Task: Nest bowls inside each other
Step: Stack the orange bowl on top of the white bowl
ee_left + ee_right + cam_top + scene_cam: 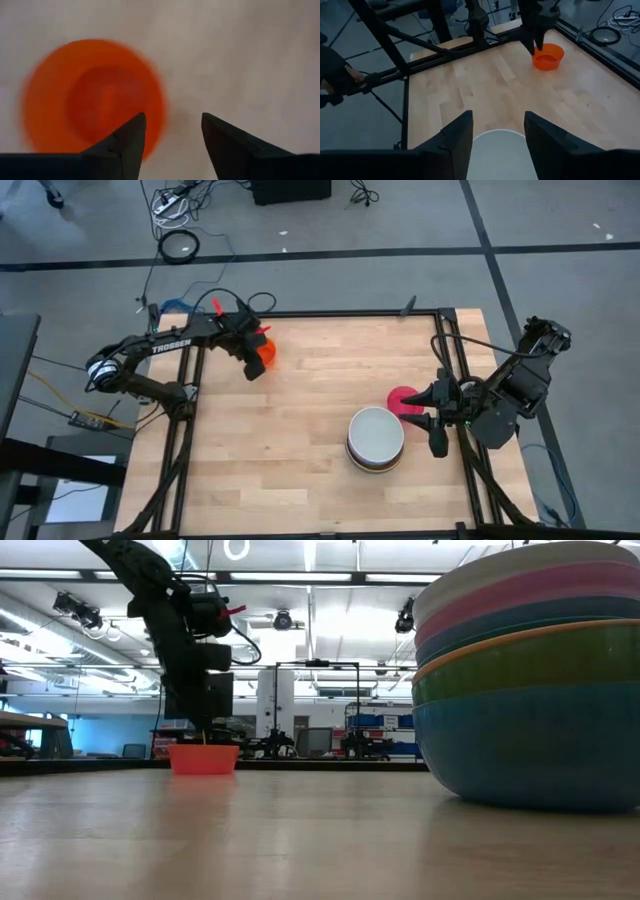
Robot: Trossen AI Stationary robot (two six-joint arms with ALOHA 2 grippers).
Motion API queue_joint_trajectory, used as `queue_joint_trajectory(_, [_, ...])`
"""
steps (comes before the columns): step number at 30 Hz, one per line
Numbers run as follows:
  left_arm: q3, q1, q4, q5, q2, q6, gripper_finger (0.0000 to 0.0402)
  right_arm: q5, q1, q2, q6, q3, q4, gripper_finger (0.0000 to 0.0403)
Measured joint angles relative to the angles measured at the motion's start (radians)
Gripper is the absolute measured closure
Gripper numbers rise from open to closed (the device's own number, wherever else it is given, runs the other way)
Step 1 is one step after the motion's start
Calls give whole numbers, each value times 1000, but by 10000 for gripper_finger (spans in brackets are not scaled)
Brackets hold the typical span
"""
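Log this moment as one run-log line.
left gripper: open over small orange bowl, far table corner | right gripper: open beside bowl stack | pink bowl: loose by stack

Robotics lab: framed workbench (300, 480), cables (180, 242).

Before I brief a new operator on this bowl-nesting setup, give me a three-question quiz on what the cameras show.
1. True or false: the small orange-red bowl sits on the table apart from the stack of bowls.
2. Which bowl tops the stack? A white, B green, C blue.
3. Fill in: the magenta bowl lies beside the ___ gripper.

Key: 1 true. 2 A. 3 right. The left gripper, open, is over the orange-red bowl.
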State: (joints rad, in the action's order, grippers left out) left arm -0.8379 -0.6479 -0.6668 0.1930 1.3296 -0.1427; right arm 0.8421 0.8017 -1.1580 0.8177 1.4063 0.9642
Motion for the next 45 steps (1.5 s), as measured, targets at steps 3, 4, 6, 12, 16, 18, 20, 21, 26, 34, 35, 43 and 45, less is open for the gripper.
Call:
queue_joint_trajectory(3, [0,0,-16,-110,0,1,199,0,0,0,1,0,0,236])
queue_joint_trajectory(4, [0,0,-18,-125,0,1,199,0,0,0,2,0,0,236])
queue_joint_trajectory(6, [0,0,-18,-126,3,5,199,0,0,0,3,0,0,236])
queue_joint_trajectory(12, [0,2,-41,-117,82,16,199,0,0,0,18,0,0,237])
queue_joint_trajectory(16, [0,2,-23,-116,136,1,199,-14,0,0,35,0,0,237])
queue_joint_trajectory(18, [0,3,0,-117,160,-8,199,-21,0,-1,39,0,1,237])
queue_joint_trajectory(20, [0,3,18,-124,187,-8,199,-24,0,-1,44,0,1,237])
queue_joint_trajectory(21, [0,3,24,-131,202,-10,199,-25,0,-1,44,0,1,237])
queue_joint_trajectory(26, [-2,3,28,-140,281,-25,207,-25,0,-1,45,0,2,237])
queue_joint_trajectory(34, [-4,8,51,-107,293,-43,319,-25,0,-1,45,0,7,237])
queue_joint_trajectory(35, [-6,8,55,-99,291,-46,343,-25,0,-1,45,0,9,237])
queue_joint_trajectory(43, [-47,37,39,-75,294,-49,395,-25,0,-1,46,0,15,237])
queue_joint_trajectory(45, [-61,51,39,-67,295,-49,396,-25,0,-1,47,0,21,237])
